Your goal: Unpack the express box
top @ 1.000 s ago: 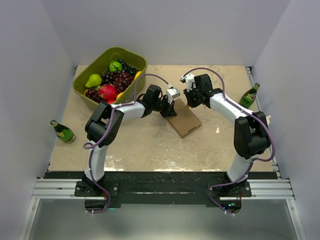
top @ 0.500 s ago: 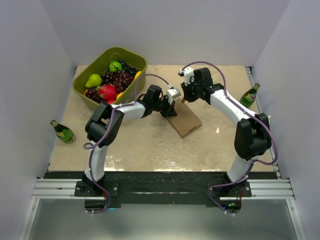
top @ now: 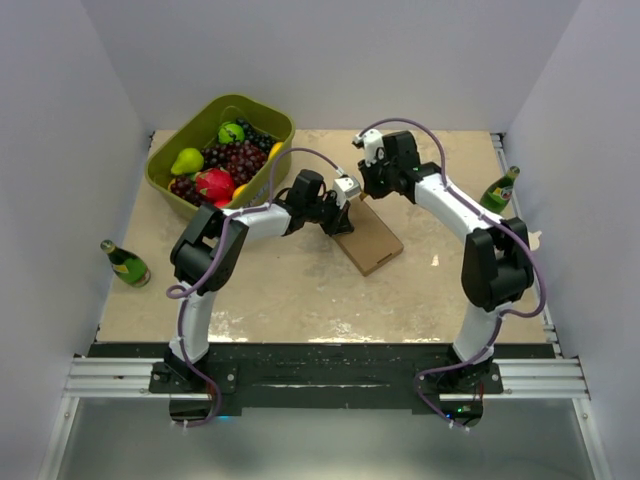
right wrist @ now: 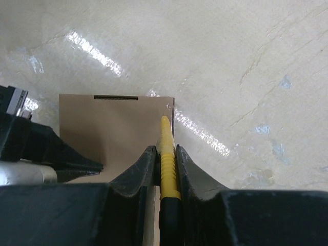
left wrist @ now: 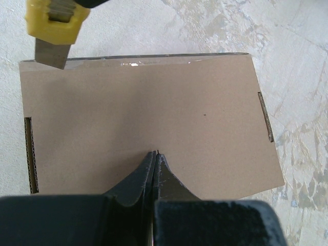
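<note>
The express box point(left wrist: 148, 113) lies under the left fingers' point(left wrist: 137, 180) tips, and the knife point(right wrist: 167, 154), between the right fingers point(right wrist: 142, 170), reaches the box's edge ahead.

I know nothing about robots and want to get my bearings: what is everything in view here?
express box: one, plain brown, flat at the table's middle
utility knife: one, yellow, tip at a corner of the box
fruit tub: one, olive green, far left corner
fruit: a pile, green, red and dark purple, in the tub
bottles: two, green, one at each side edge
table: one, beige marbled
left gripper: one, black, shut, over the box's top
right gripper: one, black, shut on the knife
</note>
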Available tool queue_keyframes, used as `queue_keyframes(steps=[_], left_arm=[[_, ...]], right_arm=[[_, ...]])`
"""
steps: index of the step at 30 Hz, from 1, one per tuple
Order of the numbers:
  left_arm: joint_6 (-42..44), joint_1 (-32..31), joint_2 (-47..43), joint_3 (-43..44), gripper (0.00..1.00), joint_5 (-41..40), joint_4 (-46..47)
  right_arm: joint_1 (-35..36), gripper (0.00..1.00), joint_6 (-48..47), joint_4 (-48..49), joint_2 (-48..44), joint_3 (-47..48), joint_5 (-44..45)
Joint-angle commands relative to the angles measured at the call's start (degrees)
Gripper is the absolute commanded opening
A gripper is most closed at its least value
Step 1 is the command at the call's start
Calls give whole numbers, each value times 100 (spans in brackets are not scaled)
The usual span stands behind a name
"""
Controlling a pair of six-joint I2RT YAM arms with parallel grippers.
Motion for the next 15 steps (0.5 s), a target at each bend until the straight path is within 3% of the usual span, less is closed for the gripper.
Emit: queue_keyframes(steps=[1, 15], left_arm=[[176, -82, 179, -98, 0, -297, -377], [185, -82, 188, -90, 0, -297, -386]], right_arm=[[3, 0, 43, 302, 107, 342, 192], [3, 0, 8, 443, 309, 421, 272]])
